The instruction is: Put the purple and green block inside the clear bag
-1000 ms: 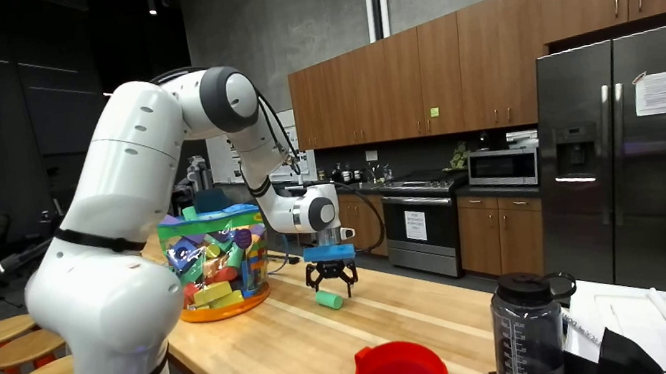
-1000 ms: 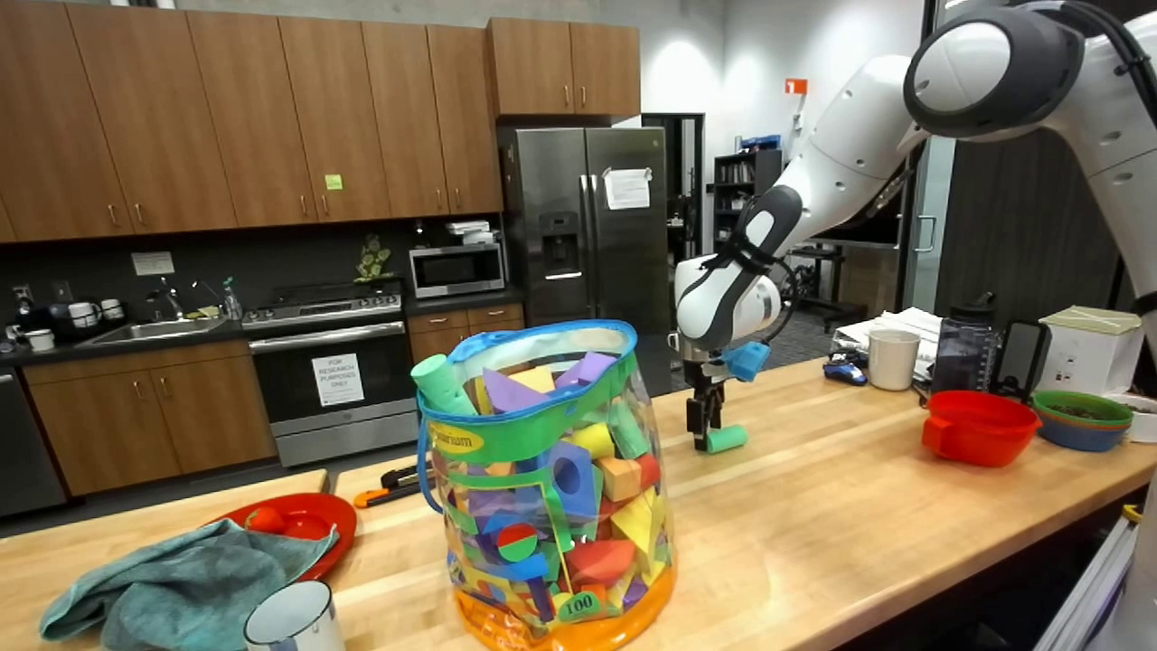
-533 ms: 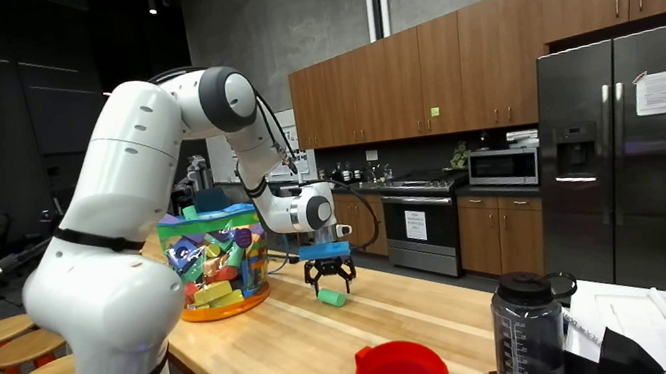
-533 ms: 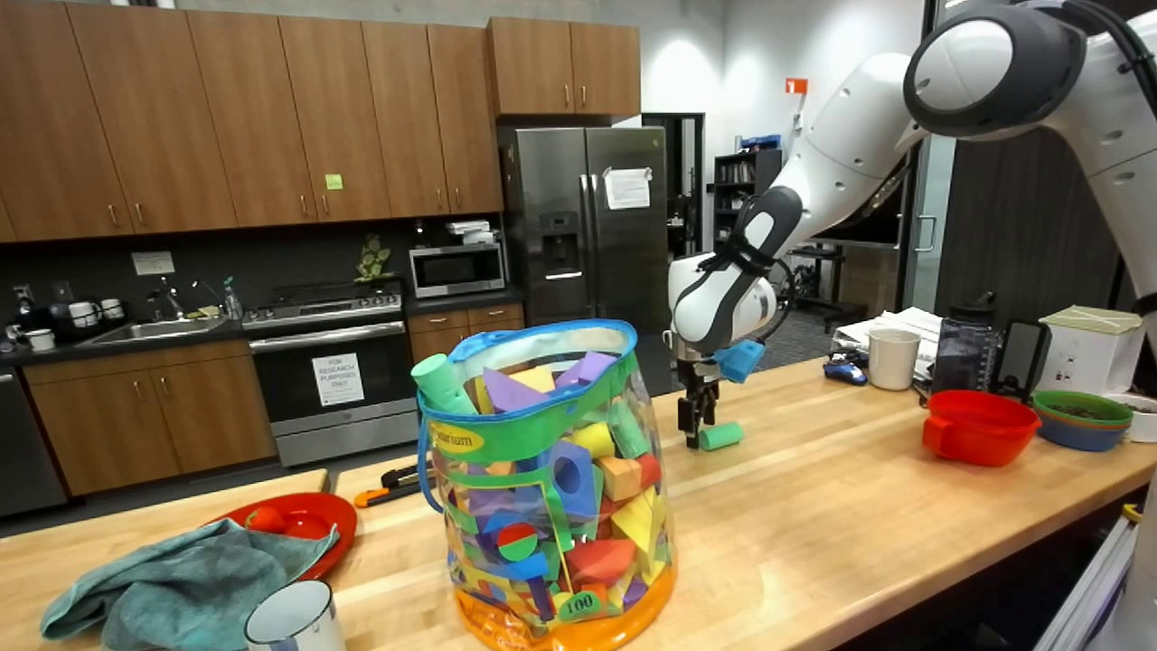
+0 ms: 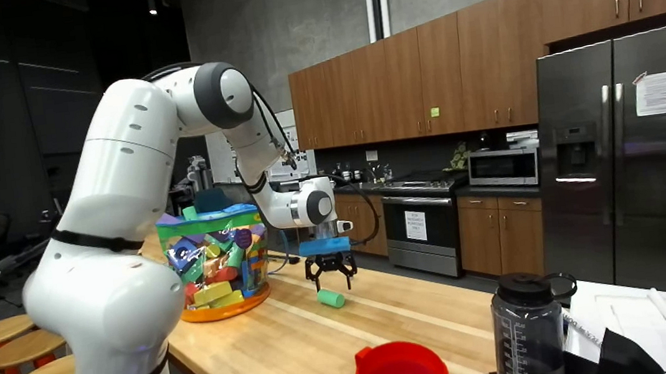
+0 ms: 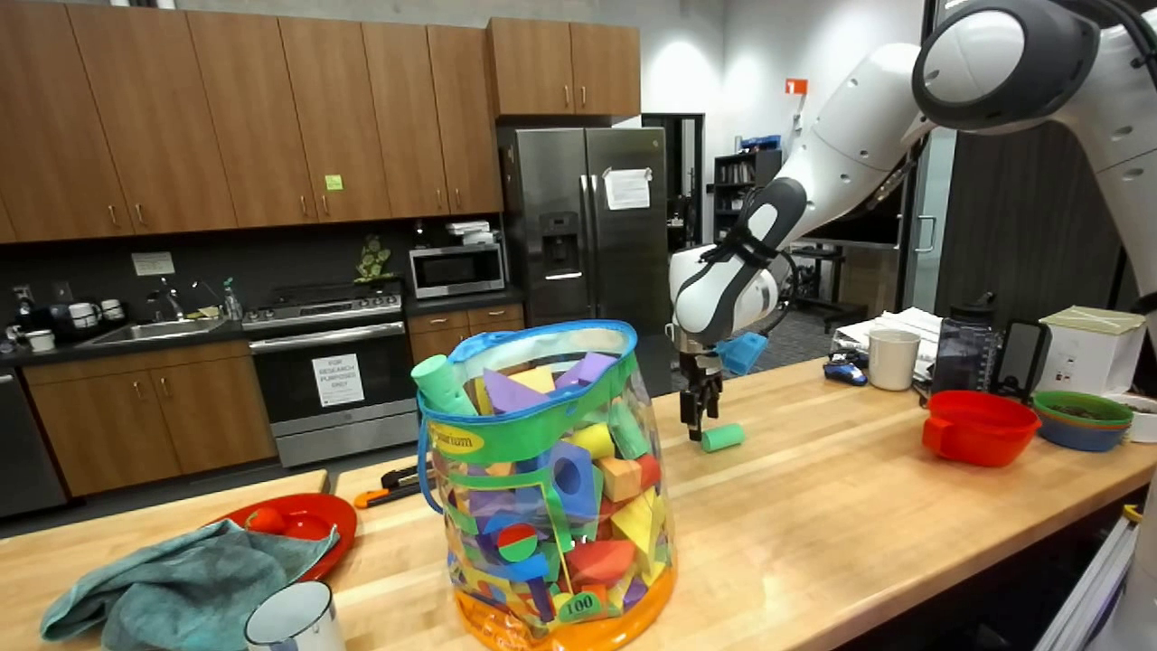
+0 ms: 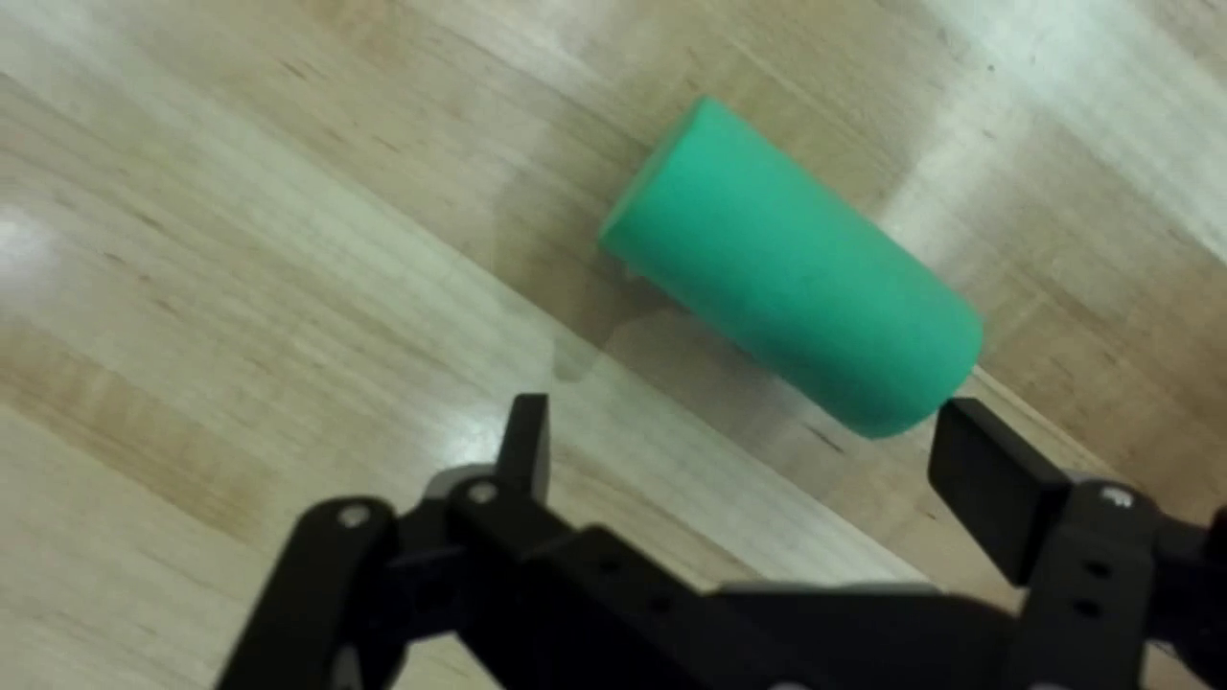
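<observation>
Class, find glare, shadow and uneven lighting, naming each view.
In the wrist view, glare on the tabletop and a soft shadow beside the green block; in an exterior view, glints on the clear bag; in an exterior view, bright patches on the white wall.

My gripper [image 6: 702, 425] points down just beside the green block [image 6: 723, 438] lying on the table [image 6: 841, 506].
Relative to that block, I've got: clear bag [image 6: 511, 438] full of coloured blocks [image 6: 601, 561] left; red plate [image 6: 321, 514], teal towel [image 6: 194, 579], white mug [image 6: 318, 630] farther left; red bowl [image 6: 990, 445] right, well apart.
</observation>
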